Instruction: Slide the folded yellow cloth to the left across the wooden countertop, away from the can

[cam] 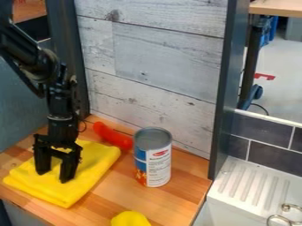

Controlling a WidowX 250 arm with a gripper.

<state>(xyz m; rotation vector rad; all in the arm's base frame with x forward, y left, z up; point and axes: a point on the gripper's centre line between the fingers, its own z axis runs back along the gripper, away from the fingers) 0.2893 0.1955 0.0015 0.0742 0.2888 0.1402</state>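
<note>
The black gripper [54, 172] hangs pointing down over the folded yellow cloth [88, 181] at the left of the wooden counter. Its two fingers stand apart, with their tips at the cloth's upper surface; whether they press on it I cannot tell. Behind the cloth's right corner lies a red-orange elongated object [112, 135]. A can [158, 165] with a white and blue label stands upright right of the cloth. Part of a yellow object [130, 219] shows at the bottom edge of the view.
Behind the wooden counter [118, 194] rises a grey plank wall [159, 62] between dark posts. A dark post [223, 101] bounds the counter on the right. Past it are a white ridged drainboard [245, 181] and metal rings [286, 216].
</note>
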